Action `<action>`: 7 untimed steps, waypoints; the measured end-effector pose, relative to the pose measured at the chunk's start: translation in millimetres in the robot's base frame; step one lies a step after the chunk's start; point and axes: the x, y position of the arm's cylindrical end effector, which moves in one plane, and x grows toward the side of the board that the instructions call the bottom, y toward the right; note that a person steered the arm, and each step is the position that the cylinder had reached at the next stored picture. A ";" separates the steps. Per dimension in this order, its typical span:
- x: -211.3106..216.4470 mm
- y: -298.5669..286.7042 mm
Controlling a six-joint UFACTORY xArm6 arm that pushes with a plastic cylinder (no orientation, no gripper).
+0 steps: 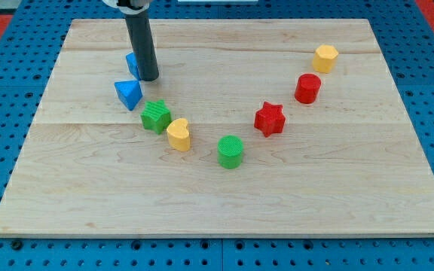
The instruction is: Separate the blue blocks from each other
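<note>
Since end effector is bare rod, nothing grasped, you push only: tip (pixel 148 77) touches half-hidden blue block (pixel 132 63); blue triangular plastic block (pixel 128 93) nearby. Light, rigid, slippery; push flat face.

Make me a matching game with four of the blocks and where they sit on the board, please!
Blocks:
1. yellow hexagon block
2. green cylinder
3. blue triangle block
4. red star

Places:
A. nearest the view's bottom
B. just left of the green star-like block
C. nearest the view's top right corner
D. between the green cylinder and the red cylinder

Pairs: 1-C, 2-A, 3-B, 4-D
</note>
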 end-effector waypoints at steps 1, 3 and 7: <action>-15.0 0.2; -26.4 -10.3; 44.2 -3.5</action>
